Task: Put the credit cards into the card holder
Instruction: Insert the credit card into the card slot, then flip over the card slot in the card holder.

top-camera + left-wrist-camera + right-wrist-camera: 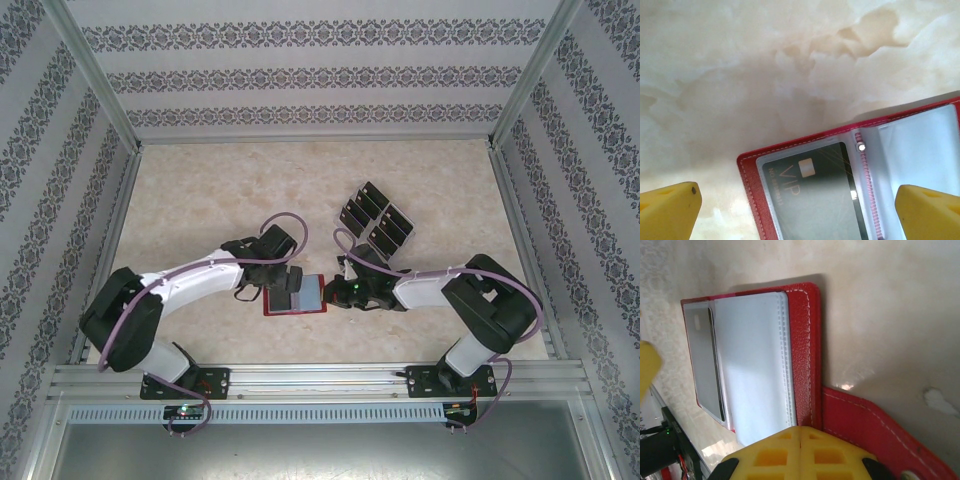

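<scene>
The card holder point(296, 306) lies open on the table between the arms, a red wallet with grey translucent pockets. One black credit card point(810, 200) marked VIP sits inside its left pocket, seen at a slant as a grey card point(715, 370) with a dark stripe in the right wrist view. My left gripper point(292, 280) hovers open over that pocket, its yellow fingertips point(670, 210) wide apart around the wallet point(752, 192). My right gripper point(801, 432) is shut, its tip resting on the wallet's red right border point(807, 355) beside the snap tab point(875, 425). Several more black cards point(378, 218) stand behind.
The spare cards stand in rows in a pale clear tray point(402, 238) just behind the right gripper point(334, 292). Patterned walls and metal rails enclose the marble-look table point(200, 190). A rail runs along the near edge by the arm bases.
</scene>
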Robot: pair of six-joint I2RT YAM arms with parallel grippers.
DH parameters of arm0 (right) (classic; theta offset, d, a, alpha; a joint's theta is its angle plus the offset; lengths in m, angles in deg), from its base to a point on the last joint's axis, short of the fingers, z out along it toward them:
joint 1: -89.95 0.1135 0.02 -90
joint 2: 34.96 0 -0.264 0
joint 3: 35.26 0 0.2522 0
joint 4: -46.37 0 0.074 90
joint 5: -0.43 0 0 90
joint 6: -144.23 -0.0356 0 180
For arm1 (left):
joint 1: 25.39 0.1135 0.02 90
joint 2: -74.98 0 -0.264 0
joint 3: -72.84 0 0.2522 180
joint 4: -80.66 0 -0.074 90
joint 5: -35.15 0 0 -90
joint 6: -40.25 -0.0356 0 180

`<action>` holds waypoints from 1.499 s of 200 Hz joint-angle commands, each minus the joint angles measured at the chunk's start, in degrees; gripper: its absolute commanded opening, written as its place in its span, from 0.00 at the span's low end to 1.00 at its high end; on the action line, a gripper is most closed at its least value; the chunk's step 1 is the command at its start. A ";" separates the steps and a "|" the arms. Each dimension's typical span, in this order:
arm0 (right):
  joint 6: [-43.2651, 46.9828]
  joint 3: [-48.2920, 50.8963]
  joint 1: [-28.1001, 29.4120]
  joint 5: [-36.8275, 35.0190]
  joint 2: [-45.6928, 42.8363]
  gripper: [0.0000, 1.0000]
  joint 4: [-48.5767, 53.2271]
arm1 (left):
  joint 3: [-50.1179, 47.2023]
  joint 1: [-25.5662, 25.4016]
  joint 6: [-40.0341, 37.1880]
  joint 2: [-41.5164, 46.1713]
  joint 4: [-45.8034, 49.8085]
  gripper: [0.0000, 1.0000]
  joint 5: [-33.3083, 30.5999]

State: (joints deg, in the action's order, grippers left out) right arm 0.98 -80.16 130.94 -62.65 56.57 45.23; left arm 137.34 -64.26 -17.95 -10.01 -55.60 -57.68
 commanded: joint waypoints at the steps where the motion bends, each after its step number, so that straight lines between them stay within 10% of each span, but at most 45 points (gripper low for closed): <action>1: 2.06 -1.83 -0.32 -1.95 -3.52 0.07 5.91 | -0.47 1.02 2.13 2.56 2.21 1.00 -2.49; 97: 4.50 -7.86 1.49 -4.28 -4.78 0.46 14.55 | -11.01 4.07 4.83 5.12 -1.05 1.00 -2.12; 300: 3.00 -14.61 5.10 -3.63 5.71 0.48 12.28 | -15.65 4.07 6.11 3.64 -6.18 1.00 0.26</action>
State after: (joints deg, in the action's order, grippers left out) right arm 4.69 -93.76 134.86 -66.28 61.46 58.02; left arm 123.68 -60.88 -12.18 -5.20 -61.48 -58.09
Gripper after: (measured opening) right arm 0.476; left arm 0.999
